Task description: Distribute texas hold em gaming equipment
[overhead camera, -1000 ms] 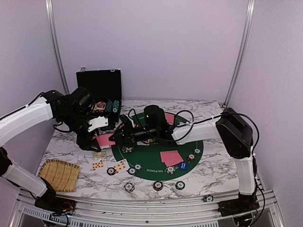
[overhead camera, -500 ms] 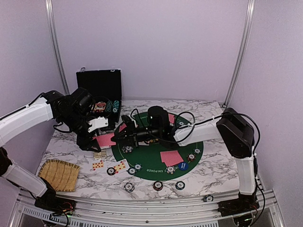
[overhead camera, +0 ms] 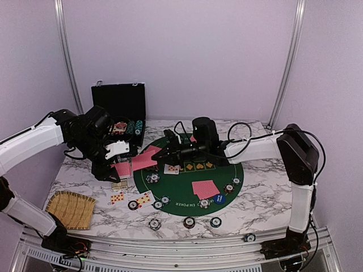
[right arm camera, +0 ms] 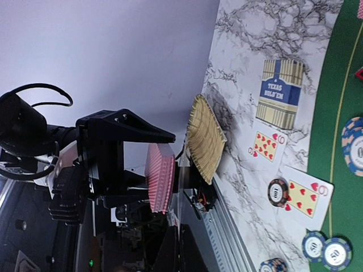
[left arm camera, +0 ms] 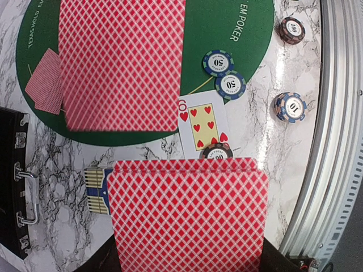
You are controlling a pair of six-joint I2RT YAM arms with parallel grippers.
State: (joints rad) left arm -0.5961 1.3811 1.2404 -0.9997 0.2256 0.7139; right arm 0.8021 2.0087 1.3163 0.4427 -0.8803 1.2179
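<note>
My left gripper [overhead camera: 113, 168] hangs over the table's left side, shut on a deck of red-backed playing cards [left arm camera: 187, 215]. Just right of it, my right gripper [overhead camera: 161, 156] is shut on a single red-backed card [overhead camera: 143, 161] held in the air, apart from the deck. This card shows blurred in the left wrist view [left arm camera: 122, 62]. Two face-down cards [overhead camera: 205, 188] and a blue button [overhead camera: 218, 199] lie on the green poker mat [overhead camera: 229, 170]. Striped chips [overhead camera: 189, 222] sit along the mat's near edge. A six of hearts [left arm camera: 201, 122] lies face up with a chip [left arm camera: 215, 152] on it.
The open black chip case [overhead camera: 119, 105] stands at the back left. A woven straw mat [overhead camera: 71, 208] lies at the front left, a card box [overhead camera: 119, 185] beside the face-up cards. One chip [overhead camera: 249, 238] sits on the front rail.
My right gripper shut on the top card at the deck, then drew back to the right with it. The left arm and the deck stayed in place.
</note>
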